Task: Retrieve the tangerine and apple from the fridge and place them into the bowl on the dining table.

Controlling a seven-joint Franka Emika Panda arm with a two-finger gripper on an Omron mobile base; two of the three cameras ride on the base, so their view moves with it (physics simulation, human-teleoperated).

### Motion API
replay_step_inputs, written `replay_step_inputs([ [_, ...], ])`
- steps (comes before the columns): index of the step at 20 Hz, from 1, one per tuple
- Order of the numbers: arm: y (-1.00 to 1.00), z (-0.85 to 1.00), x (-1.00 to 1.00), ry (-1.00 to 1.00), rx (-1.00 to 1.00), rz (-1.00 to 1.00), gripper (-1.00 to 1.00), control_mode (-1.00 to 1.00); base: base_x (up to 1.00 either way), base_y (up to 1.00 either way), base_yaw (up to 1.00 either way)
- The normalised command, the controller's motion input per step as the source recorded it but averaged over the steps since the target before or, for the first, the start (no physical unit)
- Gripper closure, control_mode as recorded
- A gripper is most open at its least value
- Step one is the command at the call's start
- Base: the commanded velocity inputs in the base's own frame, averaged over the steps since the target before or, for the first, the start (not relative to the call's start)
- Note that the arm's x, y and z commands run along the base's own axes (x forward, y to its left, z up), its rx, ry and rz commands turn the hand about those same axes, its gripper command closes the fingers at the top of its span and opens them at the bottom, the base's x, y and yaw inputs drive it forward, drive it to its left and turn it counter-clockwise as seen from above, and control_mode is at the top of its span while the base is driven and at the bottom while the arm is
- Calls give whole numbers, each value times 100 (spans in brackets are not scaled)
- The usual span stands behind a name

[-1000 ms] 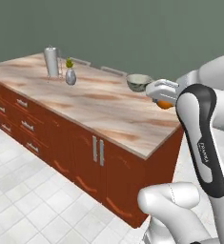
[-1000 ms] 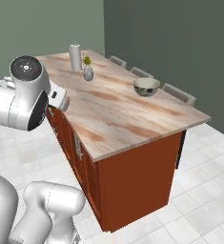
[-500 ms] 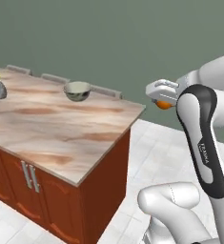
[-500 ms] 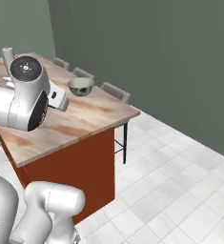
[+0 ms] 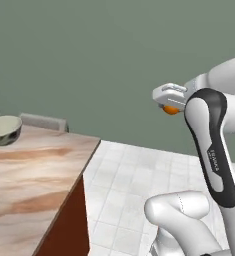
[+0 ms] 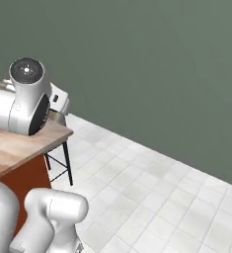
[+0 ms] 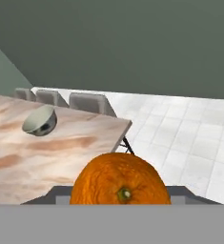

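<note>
Beyond the dining table's point(image 5: 34, 170) corner now, gripper point(image 5: 170, 106) still clasps tangerine point(image 7: 120, 180).

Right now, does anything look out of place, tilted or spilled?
Nothing stands out. The tangerine sits in the shut gripper, off to the side of the dining table. The bowl stands upright on it, nothing spilled.

Left base view: the tangerine point(image 5: 171, 110) shows as an orange sliver at 5 o'clock beneath the gripper point(image 5: 168, 100), the arm's dark link covering its right side. The bowl point(image 5: 4, 130) and the counter point(image 5: 34, 175) are cut by the left edge. Hand view: the tangerine's underside is lost at 6 o'clock; the fingertips are hidden.
</note>
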Motion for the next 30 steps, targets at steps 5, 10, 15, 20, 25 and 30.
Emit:
replay_step_inputs([
  [5,0,0,0,0,0,0,100,100,97,-96,-8],
  [10,0,0,0,0,0,0,100,100,98,-55,39],
  [15,0,0,0,0,0,0,100,100,100,-47,57],
  [20,0,0,0,0,0,0,100,100,91,-58,61],
  [25,0,0,0,0,0,0,100,100,72,-41,64],
  [30,0,0,0,0,0,0,100,100,76,-40,68],
])
